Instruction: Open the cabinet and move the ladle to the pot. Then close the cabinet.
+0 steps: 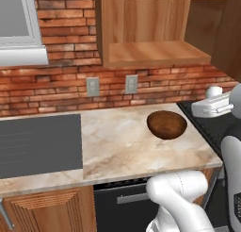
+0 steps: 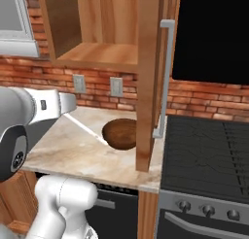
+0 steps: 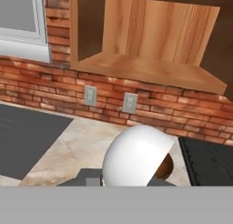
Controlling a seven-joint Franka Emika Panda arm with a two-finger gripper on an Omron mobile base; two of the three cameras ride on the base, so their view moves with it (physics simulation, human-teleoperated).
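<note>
Left base view gives me the marble tabletop [image 1: 117, 141] running under the brick wall [image 1: 61, 87], with the cabinet [image 1: 150, 52] hung above its back edge. I see its door [image 2: 148, 77] swung wide open in the right base view, edge-on toward me, the long silver bar handle [image 2: 167, 77] on its right face. The cabinet's shelf [image 3: 150, 68] lies bare wood in the hand view. A black stove [image 2: 209, 150] adjoins the tabletop's right edge. A dark-brown wooden bowl [image 1: 166, 124] sits near the tabletop's back right corner. Two grey wall sockets [image 1: 92, 87] sit on the brick above the back edge. My gripper is shut; I cannot make out anything between its fingers.
</note>
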